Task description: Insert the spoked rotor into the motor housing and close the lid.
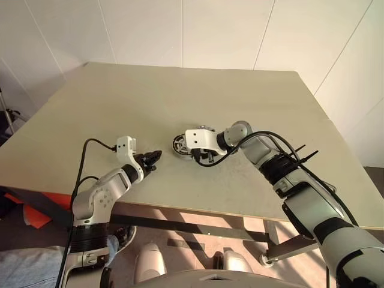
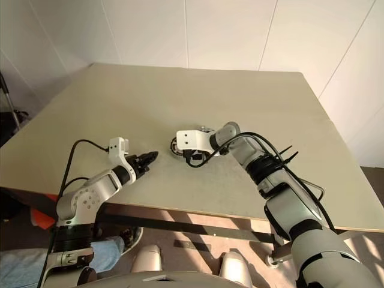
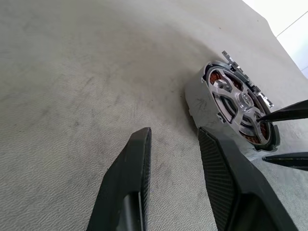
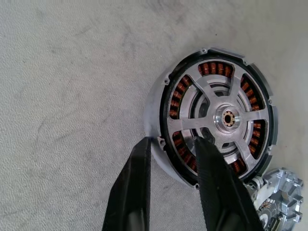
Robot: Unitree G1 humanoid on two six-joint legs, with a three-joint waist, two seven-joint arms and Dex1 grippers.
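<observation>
Already the spoked rotor sits inside the motor housing on the desk. The right fingers straddle its rim, narrowly parted, gripping nothing certain. Next, I judge, comes the lid. A small toothed part lies beside the right fingers; the left fingers hover half-open, empty.

The left gripper is low, its fingers parted and empty. The right gripper angles downward with its fingers slightly apart.
</observation>
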